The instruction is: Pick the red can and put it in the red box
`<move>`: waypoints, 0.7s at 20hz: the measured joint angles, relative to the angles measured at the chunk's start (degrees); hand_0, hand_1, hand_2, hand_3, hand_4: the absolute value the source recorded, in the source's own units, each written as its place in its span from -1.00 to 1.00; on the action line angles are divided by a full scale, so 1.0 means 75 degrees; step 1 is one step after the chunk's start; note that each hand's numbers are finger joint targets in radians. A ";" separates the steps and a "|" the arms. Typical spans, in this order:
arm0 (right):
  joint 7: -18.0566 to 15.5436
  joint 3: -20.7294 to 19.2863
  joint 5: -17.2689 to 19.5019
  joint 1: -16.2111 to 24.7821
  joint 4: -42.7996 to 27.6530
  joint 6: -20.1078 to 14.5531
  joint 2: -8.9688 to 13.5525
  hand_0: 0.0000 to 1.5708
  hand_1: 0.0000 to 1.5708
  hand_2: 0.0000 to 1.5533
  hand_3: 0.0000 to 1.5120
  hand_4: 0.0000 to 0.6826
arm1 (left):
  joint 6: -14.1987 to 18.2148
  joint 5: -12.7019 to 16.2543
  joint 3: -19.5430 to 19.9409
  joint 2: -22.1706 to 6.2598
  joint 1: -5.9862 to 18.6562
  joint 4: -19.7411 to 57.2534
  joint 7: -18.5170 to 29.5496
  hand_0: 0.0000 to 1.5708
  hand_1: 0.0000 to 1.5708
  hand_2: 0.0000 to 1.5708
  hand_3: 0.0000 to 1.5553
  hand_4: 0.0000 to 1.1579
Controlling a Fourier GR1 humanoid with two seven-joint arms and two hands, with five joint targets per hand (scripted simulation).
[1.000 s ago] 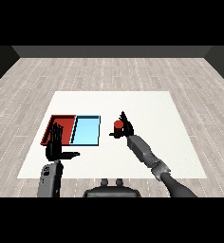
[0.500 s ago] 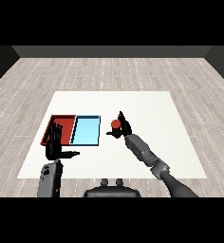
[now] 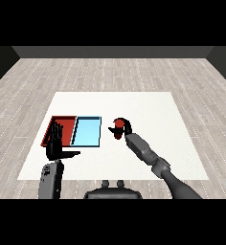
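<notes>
So the small red cylindrical can [image 3: 117, 128] sits on the flat white table [image 3: 148, 110], just off the 3 o'clock side of the shallow light blue rectangular tray [image 3: 87, 131]. The black right hand [image 3: 124, 127] is curled round the can, fingers wrapping it from the 3 o'clock side, grey forearm running off toward 5 o'clock. The shallow red rectangular tray [image 3: 62, 125] touches the blue one on its 9 o'clock side, and the can is not in it. The black left hand [image 3: 56, 143] is relaxed, fingers straight and pointing to 12 o'clock, thumb out toward 3, overlapping the red tray's 6 o'clock corner in this view.
</notes>
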State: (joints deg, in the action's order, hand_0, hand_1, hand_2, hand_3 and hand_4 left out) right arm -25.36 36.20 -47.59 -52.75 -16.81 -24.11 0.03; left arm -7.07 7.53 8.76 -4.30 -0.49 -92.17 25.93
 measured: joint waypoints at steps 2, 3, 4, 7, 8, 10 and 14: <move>0.0091 0.0185 0.0001 0.0000 -0.0020 -0.0183 0.0015 0.90 0.90 0.89 0.88 0.52 | 0.0004 -0.0006 -0.0011 0.0000 -0.0036 -0.0067 -0.0004 -1.00 -1.00 -1.00 -1.00 -1.00; 0.0184 0.0236 -0.0001 -0.0057 0.0033 -0.0248 0.0019 0.91 0.91 0.90 0.88 0.52 | 0.0015 -0.0023 -0.0042 0.0027 -0.0058 -0.0094 -0.0005 -1.00 -1.00 -1.00 -1.00 -1.00; 0.0202 0.0325 -0.0012 -0.0040 -0.0010 -0.0325 0.0024 0.94 0.94 0.91 0.87 0.53 | 0.0036 -0.0036 -0.0071 0.0038 -0.0083 -0.0172 -0.0065 -1.00 -1.00 -1.00 -1.00 -1.00; 0.0246 0.0468 -0.0047 -0.0071 -0.0004 -0.0417 0.0036 0.87 0.87 0.87 0.84 0.54 | 0.0007 -0.0033 -0.0048 0.0015 -0.0131 -0.0134 -0.0028 -1.00 -1.00 -1.00 -1.00 -1.00; 0.0186 0.0529 -0.0057 -0.0028 -0.0062 -0.0474 0.0038 0.87 0.87 0.87 0.84 0.53 | 0.0075 -0.0087 -0.0079 0.0043 -0.0055 -0.0115 -0.0066 -1.00 -1.00 -1.00 -1.00 -1.00; 0.0083 0.0569 -0.0091 -0.0037 -0.0054 -0.0522 0.0029 0.88 0.88 0.86 0.83 0.57 | 0.0037 -0.0100 -0.0096 0.0064 -0.0089 -0.0020 0.0056 -1.00 -1.00 -1.00 -1.00 -1.00; -0.0238 0.0515 -0.0099 -0.0147 0.0010 -0.0467 0.0009 0.92 0.92 0.86 0.84 0.72 | -0.0085 -0.0010 -0.0107 0.0016 -0.0097 -0.0084 0.0010 -1.00 -1.00 -1.00 -1.00 -1.00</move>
State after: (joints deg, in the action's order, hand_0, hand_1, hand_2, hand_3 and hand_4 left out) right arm -27.14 40.06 -48.33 -53.85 -16.73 -27.62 0.10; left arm -7.71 7.45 7.95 -4.18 -1.22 -92.79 26.01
